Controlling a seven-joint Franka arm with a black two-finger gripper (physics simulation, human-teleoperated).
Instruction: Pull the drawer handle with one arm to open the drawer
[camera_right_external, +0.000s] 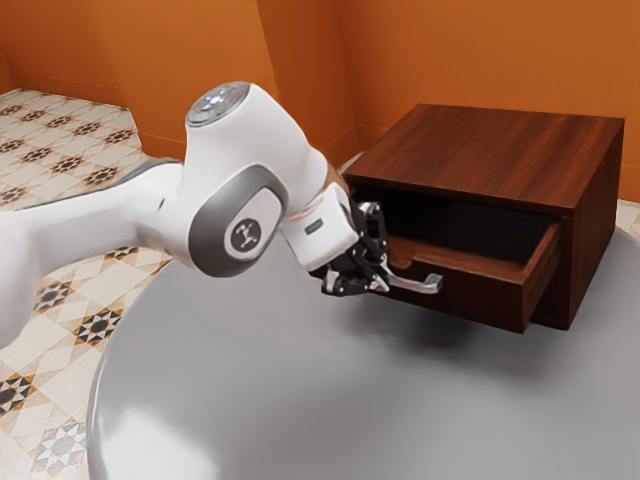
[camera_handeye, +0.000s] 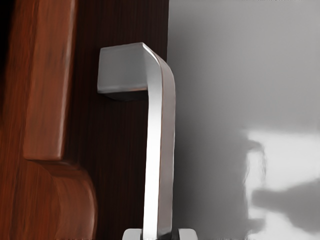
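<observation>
The arm (camera_right_external: 150, 215) wears smooth, glossy white shells, broken by mid-grey bands at the joints. One round grey joint cover (camera_right_external: 247, 232) carries a small white logo. The topmost joint ends in a flat grey cap (camera_right_external: 218, 101) dotted with pale spots. A white hand block (camera_right_external: 323, 226) bears a short dark slot. The gripper (camera_right_external: 374, 282) beneath it is black and angular, with pale fingertips (camera_handeye: 186, 234).

Round grey tabletop (camera_right_external: 300, 400), smooth with soft reflections, dark wooden cabinet (camera_right_external: 500, 150) standing directly on it at its far edge, bare grey surface spreading in front of the cabinet, patterned tile floor (camera_right_external: 60, 160) past the curved rim, away from the cabinet
</observation>
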